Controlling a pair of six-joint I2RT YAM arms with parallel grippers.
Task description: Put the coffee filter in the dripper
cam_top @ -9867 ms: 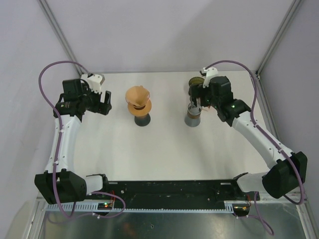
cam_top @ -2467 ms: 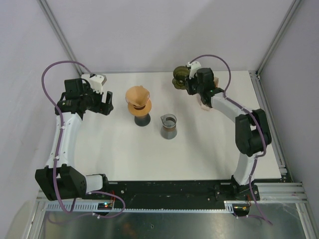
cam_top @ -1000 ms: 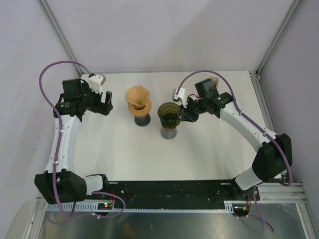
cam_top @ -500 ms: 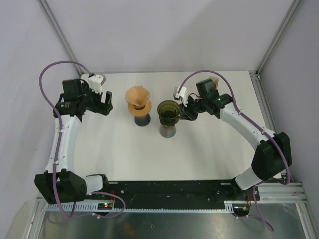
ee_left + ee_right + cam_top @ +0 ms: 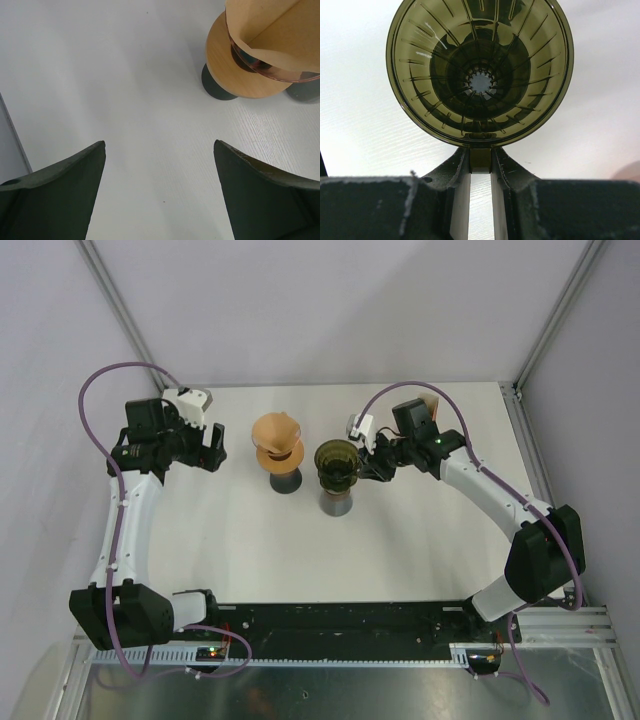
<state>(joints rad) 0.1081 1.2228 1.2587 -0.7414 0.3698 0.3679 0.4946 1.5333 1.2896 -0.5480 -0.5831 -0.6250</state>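
— Holding what with the right gripper?
— Pinching the dripper by the small tab under its rim. Squeezed nearly closed on that tab, right at the very front of the gripper.
— Why by the tab?
— Probably to keep the wide mouth facing up and free, ready to take the paper. Held over the grey pot, likely to give it something to stand on.
— Sitting on the pot, or just above?
— Can't tell. Mostly covered by the dripper from above, and not seen at all from the wrist.
— And the left gripper?
— Wide open, holding nothing. Held well above the table.
— Where to find the coffee filter?
— Ahead of the left gripper, a bit to the side, propped on a wooden stand. Well apart from it. Not in the dripper yet.
— Why up on a stand?
— Maybe to lift the paper for an easy grab.
— Anything hard to see?
— Can't see the top of the filter from the wrist: cut off at the edge of the view. One sheet or a stack? No way to say.
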